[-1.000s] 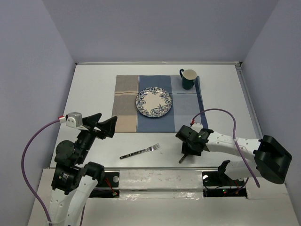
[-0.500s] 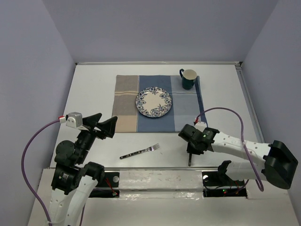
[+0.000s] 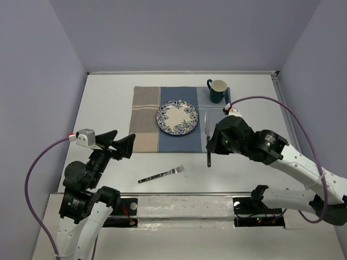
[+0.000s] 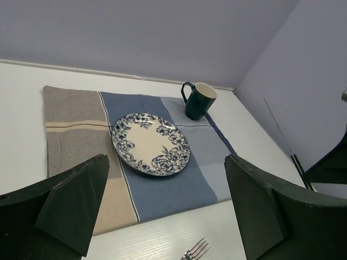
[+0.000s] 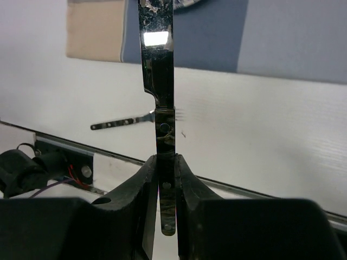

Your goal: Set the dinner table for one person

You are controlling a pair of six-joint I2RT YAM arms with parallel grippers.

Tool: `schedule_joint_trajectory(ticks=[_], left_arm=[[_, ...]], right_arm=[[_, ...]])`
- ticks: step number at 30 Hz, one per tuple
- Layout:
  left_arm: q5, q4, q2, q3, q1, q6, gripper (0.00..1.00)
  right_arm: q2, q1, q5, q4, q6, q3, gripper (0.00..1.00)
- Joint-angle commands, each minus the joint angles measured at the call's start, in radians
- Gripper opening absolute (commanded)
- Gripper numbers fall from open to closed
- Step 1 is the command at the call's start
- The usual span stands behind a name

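The white bench (image 3: 103, 108) spreads under both arms, with lavender walls (image 3: 38, 81) at 9, 12 and 3 o'clock. On it, toward 12, lies a checked placemat (image 3: 146, 108) with a floral plate (image 3: 177, 118) at its middle and a dark green mug (image 3: 217, 90) at the plate's 1 o'clock. The right tool (image 5: 165, 168) pinches a knife (image 5: 158, 81) by the handle at the plate's 3 o'clock, blade toward 12. A fork (image 3: 161, 175) lies on bare bench at the plate's 6 o'clock. The left tool (image 3: 119, 142) hangs spread wide at 8 o'clock, holding nothing.
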Motion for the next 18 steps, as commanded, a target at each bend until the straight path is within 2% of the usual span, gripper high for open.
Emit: schedule_joint_trajectory(ticks=[1,3,4,6,10,18], left_arm=[[0.007,0.042,0.019,-0.004,0.000,0.014,0.99],[0.007,0.044,0.021,-0.003,0.000,0.012,0.99],[0.007,0.045,0.023,-0.004,0.002,0.012,0.99],[0.009,0.045,0.026,-0.003,0.003,0.012,0.99],[0.007,0.042,0.032,-0.004,0.003,0.014,0.99],[0.010,0.045,0.041,-0.004,0.003,0.016,0.99]], right_arm=[[0.094,0.008,0.040,0.041,-0.170,0.143,0.00],[0.158,-0.005,0.153,0.051,-0.246,0.167,0.00],[0.184,-0.028,0.163,0.070,-0.277,0.170,0.00],[0.251,-0.121,0.122,0.126,-0.366,0.148,0.00],[0.324,-0.267,0.017,0.366,-0.472,0.071,0.00],[0.555,-0.403,-0.052,0.508,-0.567,0.065,0.00]])
